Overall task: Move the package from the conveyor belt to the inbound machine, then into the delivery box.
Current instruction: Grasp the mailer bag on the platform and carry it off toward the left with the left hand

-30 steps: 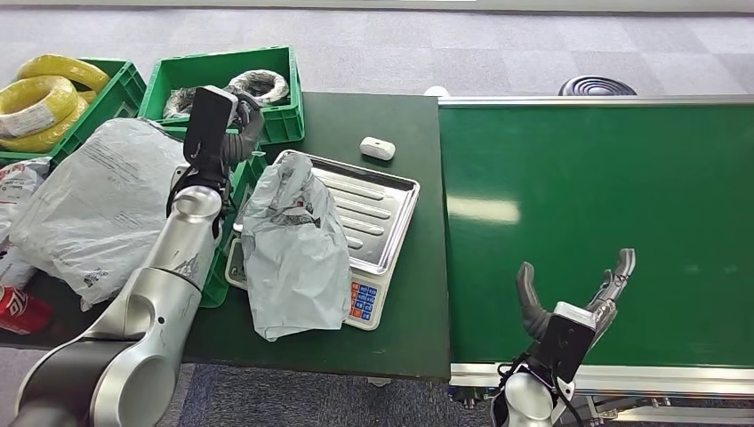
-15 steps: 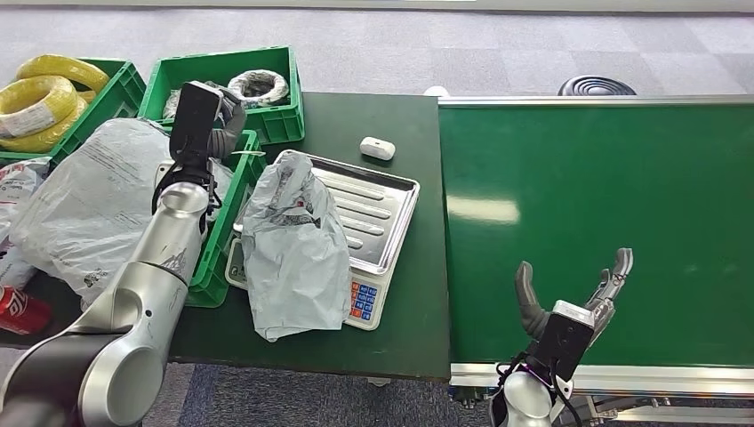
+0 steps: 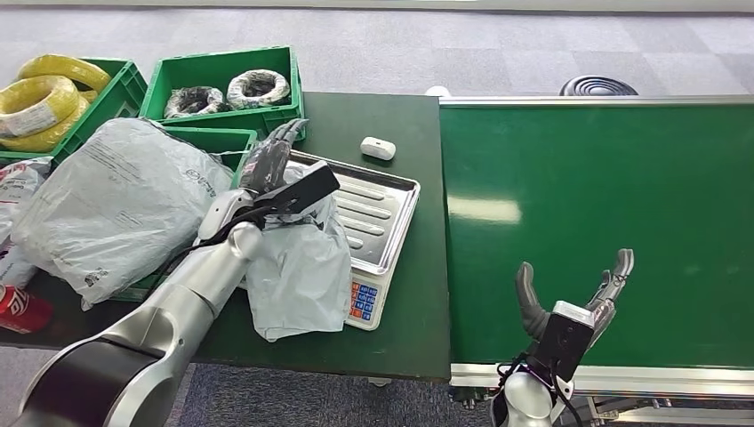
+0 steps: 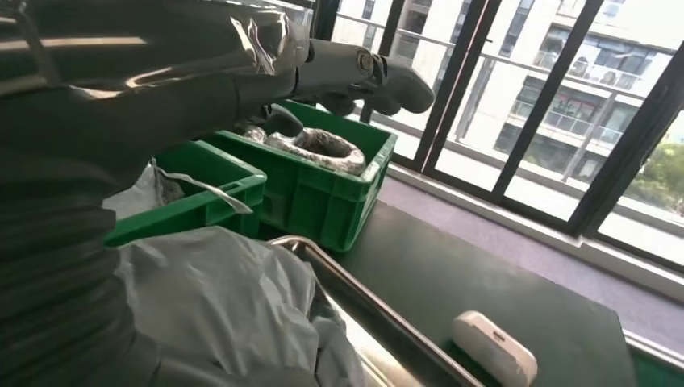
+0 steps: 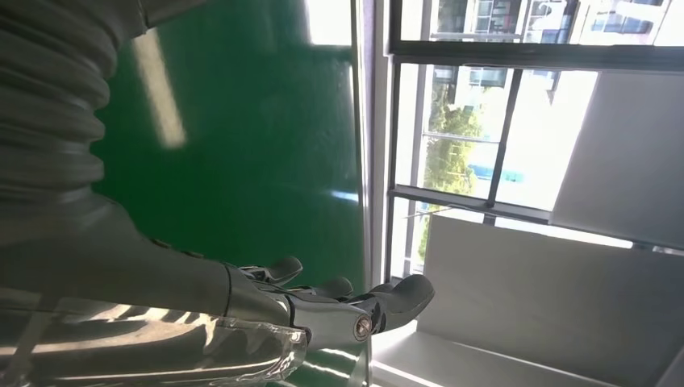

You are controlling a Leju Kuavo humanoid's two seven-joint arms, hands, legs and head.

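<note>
**Package on the scale, left hand above it**

The grey package lies on the inbound machine, a steel-tray scale with a keypad, draped over the tray's near-left edge onto the dark desk. The left hand hovers over the package's top, fingers extended and apart, grasping nothing. The right hand is raised over the near edge of the green conveyor belt, released, thumb and fingers spread wide. A small white device sits on the desk just beyond the tray. Left of the scale, a large grey bag rests on a green crate; a second crate behind holds wrapped coils.
</note>
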